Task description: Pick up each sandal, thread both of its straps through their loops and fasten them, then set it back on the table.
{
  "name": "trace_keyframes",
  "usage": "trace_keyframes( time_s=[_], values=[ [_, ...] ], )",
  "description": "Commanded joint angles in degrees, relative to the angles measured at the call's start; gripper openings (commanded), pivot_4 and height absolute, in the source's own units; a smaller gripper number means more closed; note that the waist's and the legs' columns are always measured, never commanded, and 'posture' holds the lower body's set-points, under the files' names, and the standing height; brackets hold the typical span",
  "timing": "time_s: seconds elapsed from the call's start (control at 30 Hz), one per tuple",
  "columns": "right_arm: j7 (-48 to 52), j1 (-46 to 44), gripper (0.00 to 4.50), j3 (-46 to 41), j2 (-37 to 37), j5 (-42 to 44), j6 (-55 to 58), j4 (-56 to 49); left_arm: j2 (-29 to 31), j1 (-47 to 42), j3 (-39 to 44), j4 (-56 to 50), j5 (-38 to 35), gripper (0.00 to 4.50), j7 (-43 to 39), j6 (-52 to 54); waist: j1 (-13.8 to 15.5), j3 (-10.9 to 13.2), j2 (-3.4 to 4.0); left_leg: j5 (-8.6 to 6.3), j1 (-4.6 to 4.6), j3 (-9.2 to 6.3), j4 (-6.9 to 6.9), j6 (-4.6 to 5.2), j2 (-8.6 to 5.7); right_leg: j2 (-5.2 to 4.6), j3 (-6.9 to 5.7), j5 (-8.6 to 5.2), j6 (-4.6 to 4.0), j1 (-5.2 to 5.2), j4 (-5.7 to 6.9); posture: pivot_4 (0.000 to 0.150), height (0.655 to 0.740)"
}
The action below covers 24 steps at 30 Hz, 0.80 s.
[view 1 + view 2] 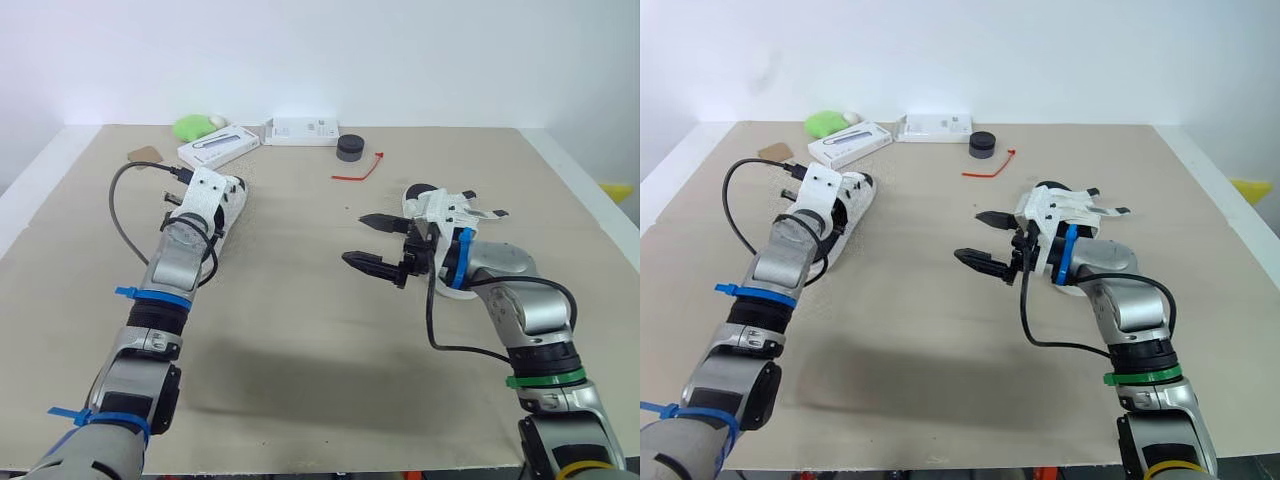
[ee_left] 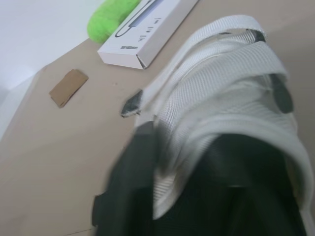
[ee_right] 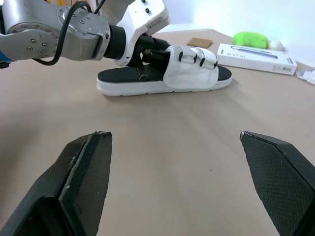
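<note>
One white sandal (image 3: 167, 73) with a black footbed lies flat on the table at the left, both straps arched over it. My left gripper (image 3: 145, 58) is down at that sandal's strap end, and the straps (image 2: 231, 83) show close up in the left wrist view. The second sandal (image 1: 421, 191) lies at the right, mostly covered by my right forearm. My right gripper (image 1: 375, 244) hovers open over bare table to the left of that sandal, pointing toward the left one and holding nothing.
Along the far edge sit a green object (image 1: 192, 126), a white box (image 1: 218, 148), a second white box (image 1: 300, 131), a black round cap (image 1: 350, 147), a red tie (image 1: 360, 170) and a brown card (image 1: 145, 154).
</note>
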Motion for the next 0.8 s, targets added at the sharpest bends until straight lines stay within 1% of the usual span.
trace_keyframes(
  time_s=[0.03,0.07,0.13,0.3,0.4,0.5,0.57,0.63,0.73,0.8],
  values=[
    [-0.28,-1.34,4.5,-1.72,-0.35,0.68,-0.21,-0.47,0.61,0.51,0.8,-5.67,-0.79,2.81,-1.36,0.83,0.0,0.0,0.0,0.0,0.0,-0.01,0.0,0.0,0.0,0.0,0.0,0.0,0.0,0.0,0.0,0.15,0.74],
    [-0.16,-1.35,4.5,-1.61,-0.48,0.48,-0.34,-0.46,0.7,0.83,0.75,-6.68,-0.88,3.46,-1.83,1.17,0.01,0.0,0.0,0.0,-0.02,-0.01,0.0,0.0,0.0,0.0,-0.01,0.0,0.0,0.0,0.0,0.15,0.74],
    [-0.17,-1.33,4.5,-1.72,-0.53,0.65,0.0,-0.57,0.96,2.66,1.16,-11.41,-1.9,4.45,-3.69,2.45,0.02,0.0,0.0,0.0,-0.03,-0.03,0.0,0.0,-0.01,0.0,-0.03,0.0,0.0,-0.01,-0.01,0.15,0.74],
    [0.86,0.63,4.5,-1.82,-2.44,-0.66,-2.02,-1.49,4.06,13.18,3.62,-32.18,-8.04,4.45,-13.11,6.82,0.01,0.0,0.0,-0.05,-0.09,-0.02,0.0,-0.06,0.04,-0.12,0.01,0.0,0.0,-0.07,0.01,0.15,0.74],
    [1.35,2.41,4.5,-2.87,-3.88,-0.29,-2.8,-2.01,7.08,19.03,6.98,-39.9,-11.71,4.45,-17.24,8.08,0.08,0.0,0.0,-0.05,-0.18,-0.06,-0.01,-0.08,0.07,-0.1,-0.02,-0.01,-0.01,-0.15,-0.04,0.15,0.74],
    [3.18,5.31,4.5,-4.17,-5.99,0.29,-4.47,-2.85,7.81,24.81,14.52,-47.11,-21.81,4.45,-23.36,9.02,0.14,0.0,0.0,-0.05,-0.24,-0.03,0.0,-0.08,0.08,-0.1,-0.01,-0.02,-0.02,-0.23,-0.01,0.15,0.74],
    [5.26,7.51,4.5,-5.16,-7.22,1.14,-5.9,-3.71,9.59,28.61,16.88,-49.87,-25.87,4.45,-27.97,7.53,0.14,0.0,0.0,-0.04,-0.3,-0.01,0.01,-0.09,0.09,-0.06,-0.02,-0.02,-0.02,-0.28,-0.02,0.15,0.74],
    [8.16,10.18,4.5,-5.89,-8.97,1.2,-8.74,-4.33,11.04,32.29,19.13,-51.32,-29.48,4.45,-30.91,8.55,0.14,0.0,0.0,-0.04,-0.3,0.0,0.01,-0.08,0.08,0.1,-0.03,-0.03,-0.01,-0.28,-0.02,0.15,0.74],
    [11.62,14.83,4.5,-8.12,-11.07,2.43,-10.8,-4.81,14.92,39.14,19.09,-52.28,-30.54,4.45,-37.09,3.76,0.14,0.0,0.0,-0.02,-0.27,0.04,0.02,-0.06,0.06,0.16,0.04,-0.07,0.03,-0.26,-0.02,0.15,0.74],
    [12.96,17.08,4.5,-9.21,-12.0,3.57,-10.97,-5.21,16.43,42.2,19.28,-52.1,-31.84,4.45,-40.48,0.75,0.13,0.0,0.0,-0.02,-0.27,0.05,0.02,-0.05,0.08,0.19,0.05,-0.14,0.02,-0.26,-0.02,0.15,0.74]
  ],
)
